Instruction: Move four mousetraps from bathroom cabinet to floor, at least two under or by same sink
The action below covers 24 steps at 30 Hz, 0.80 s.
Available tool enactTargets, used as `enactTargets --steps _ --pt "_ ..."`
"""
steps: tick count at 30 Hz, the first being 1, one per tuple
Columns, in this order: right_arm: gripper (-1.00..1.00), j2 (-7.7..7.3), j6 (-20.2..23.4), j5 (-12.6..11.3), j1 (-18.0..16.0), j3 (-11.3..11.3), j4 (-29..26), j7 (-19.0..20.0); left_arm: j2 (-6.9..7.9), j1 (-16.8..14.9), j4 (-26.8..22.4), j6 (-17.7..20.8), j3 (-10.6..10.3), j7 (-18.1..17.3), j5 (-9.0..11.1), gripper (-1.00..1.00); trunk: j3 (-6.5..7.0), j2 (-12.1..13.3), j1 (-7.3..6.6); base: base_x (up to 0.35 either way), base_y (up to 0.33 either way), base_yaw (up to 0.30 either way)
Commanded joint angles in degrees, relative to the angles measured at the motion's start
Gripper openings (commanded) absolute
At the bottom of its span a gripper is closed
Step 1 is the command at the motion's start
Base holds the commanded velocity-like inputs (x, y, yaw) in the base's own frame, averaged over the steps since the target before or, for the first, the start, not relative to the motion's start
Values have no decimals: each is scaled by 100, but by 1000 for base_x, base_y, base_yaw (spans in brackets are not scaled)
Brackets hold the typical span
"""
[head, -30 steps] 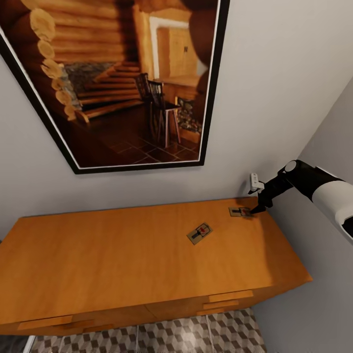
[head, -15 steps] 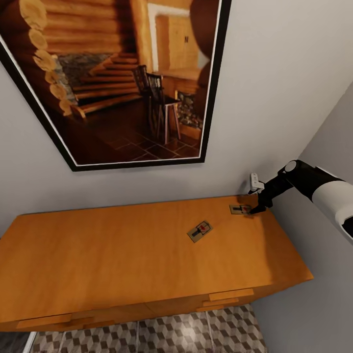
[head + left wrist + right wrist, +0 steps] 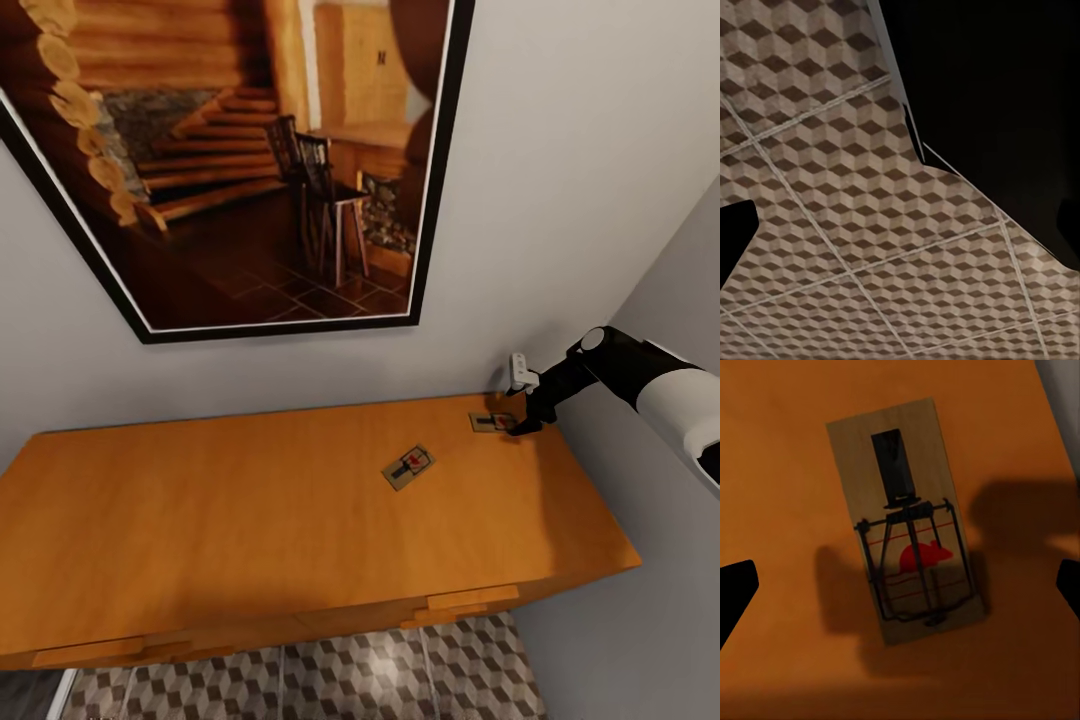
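Over the last second the head camera tipped slightly, so the painting [image 3: 250,160] slid up the frame; the right tool [image 3: 524,424] kept hovering, jaws spread wide, over the far trap [image 3: 491,422] near the cabinet's [image 3: 250,520] back right corner. No grasp had begun. A second trap [image 3: 407,466] lay nearer the middle. No writing was legible, just a red mouse mark. The left tool's state couldn't be told; its camera faced the tiled floor [image 3: 870,225].

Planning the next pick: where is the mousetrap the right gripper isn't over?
In the head view that mousetrap lies flat on the cabinet top, right of centre, nearer the front than the mousetrap under the right gripper.
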Motion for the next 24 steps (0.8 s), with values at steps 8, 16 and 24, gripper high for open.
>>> enactTargets --steps 8,16,24 --pt "100 -8 -38 60 -1 -39 -10 29 0 1 3 -17 -48 11 30 100 -78 -9 2 0 0 0" --pt "100 -22 -41 55 -1 -47 -10 42 0 5 3 -17 -48 10 30 100 -112 -9 2 0 0 0" --pt "100 -26 -42 52 -1 -49 -10 54 0 7 3 -17 -48 11 30 100 -117 -9 2 0 0 0"
